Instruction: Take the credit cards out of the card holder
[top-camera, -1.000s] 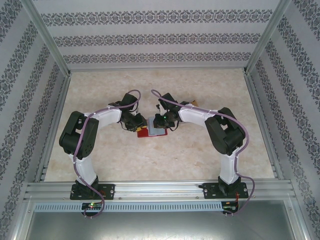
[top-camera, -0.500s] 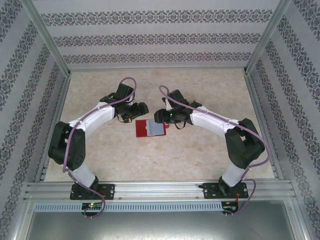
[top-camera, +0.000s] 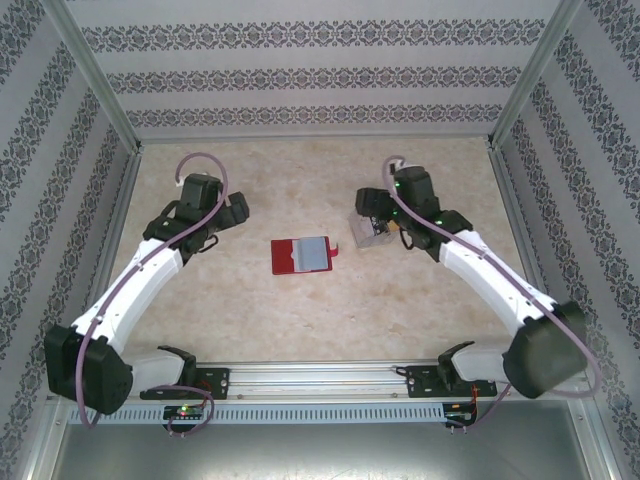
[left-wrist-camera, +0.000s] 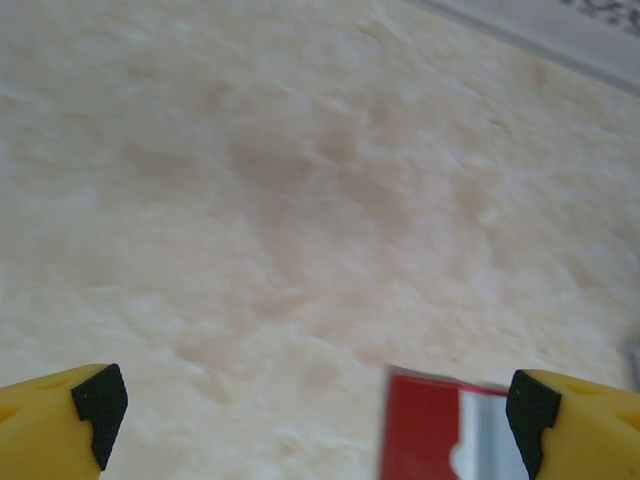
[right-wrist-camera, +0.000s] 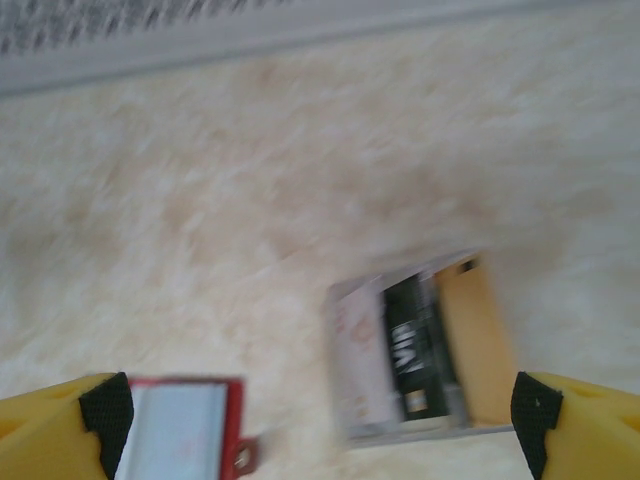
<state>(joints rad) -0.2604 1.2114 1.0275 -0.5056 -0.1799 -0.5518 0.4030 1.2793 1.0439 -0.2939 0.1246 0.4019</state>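
The card holder (top-camera: 301, 255) lies open and flat in the middle of the table, red with a pale grey-blue panel and a small red tab on its right side. To its right the credit cards (top-camera: 368, 232) lie in a clear plastic box on the table: a pale one, a dark one and a tan one (right-wrist-camera: 420, 350). My right gripper (top-camera: 372, 212) hovers over the cards, open and holding nothing (right-wrist-camera: 318, 420). The holder's edge (right-wrist-camera: 185, 430) sits low on the left in the right wrist view. My left gripper (top-camera: 222, 222) is open and apart from the holder, to its left, the holder's corner (left-wrist-camera: 440, 430) between its tips (left-wrist-camera: 315, 410).
The marbled tabletop (top-camera: 300, 320) is fenced by a metal frame with patterned walls on three sides. A metal rail (top-camera: 320, 378) runs along the near edge with both arm bases on it.
Both arms have swung outward from the holder, left to the left, right to the right. Both grippers have opened. The cards now lie in a clear plastic box right of the holder.
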